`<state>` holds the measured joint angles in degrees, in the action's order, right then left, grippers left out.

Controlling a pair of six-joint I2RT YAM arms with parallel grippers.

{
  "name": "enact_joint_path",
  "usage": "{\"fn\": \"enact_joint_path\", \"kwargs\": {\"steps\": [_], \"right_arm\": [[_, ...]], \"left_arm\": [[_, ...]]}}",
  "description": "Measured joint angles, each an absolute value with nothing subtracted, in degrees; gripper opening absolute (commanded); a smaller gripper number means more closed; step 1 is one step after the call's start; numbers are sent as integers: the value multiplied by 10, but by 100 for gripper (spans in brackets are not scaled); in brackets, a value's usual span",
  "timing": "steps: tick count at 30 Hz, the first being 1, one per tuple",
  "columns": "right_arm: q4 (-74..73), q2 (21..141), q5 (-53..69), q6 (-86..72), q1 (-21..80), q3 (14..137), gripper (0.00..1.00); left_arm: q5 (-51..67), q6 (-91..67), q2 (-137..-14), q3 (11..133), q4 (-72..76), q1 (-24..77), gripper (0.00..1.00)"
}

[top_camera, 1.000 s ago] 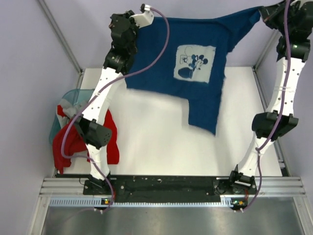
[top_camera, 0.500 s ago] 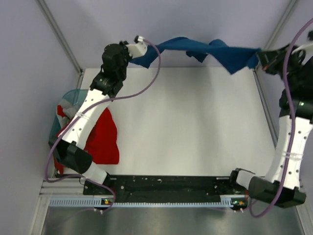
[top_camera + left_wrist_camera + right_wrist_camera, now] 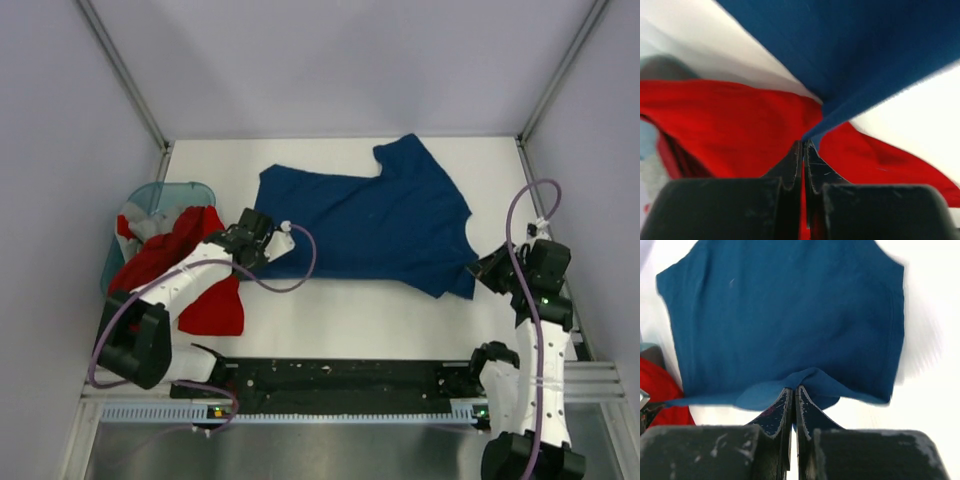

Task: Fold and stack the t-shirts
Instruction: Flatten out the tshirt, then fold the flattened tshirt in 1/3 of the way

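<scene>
Navy shirt (image 3: 370,215) lies spread at frame centre on the surface (image 3: 330,320). Left fingers (image 3: 790,170) and right fingers (image 3: 777,412), closed, pinch its lower corners, pulling it flat for folding.

T-shirt (image 3: 370,215) on table (image 3: 400,310), basket (image 3: 165,192) left

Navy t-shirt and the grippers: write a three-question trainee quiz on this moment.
1. True or false: the navy t-shirt hangs in the air, clear of the table.
2. The right gripper is: A open; B shut on the navy t-shirt; C shut on nothing.
3. What colour is the other t-shirt, draped from the basket onto the table?
Key: 1 false; 2 B; 3 red.
</scene>
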<state>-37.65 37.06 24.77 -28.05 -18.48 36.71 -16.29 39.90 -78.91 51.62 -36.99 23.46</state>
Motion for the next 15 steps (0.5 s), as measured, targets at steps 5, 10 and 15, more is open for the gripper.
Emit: {"fn": "enact_joint_path", "kwargs": {"steps": [5, 10, 15], "right_arm": [[-345, 395, 249, -299, -178, 306, 0], [-249, 475, 242, -318, -134, 283, 0], [-161, 615, 225, -317, -85, 307, 0]], "left_arm": [[-150, 360, -755, 443, -375, 234, 0], [-158, 328, -775, 417, -347, 234, 0], [-188, 300, -820, 422, -305, 234, 0]]}}
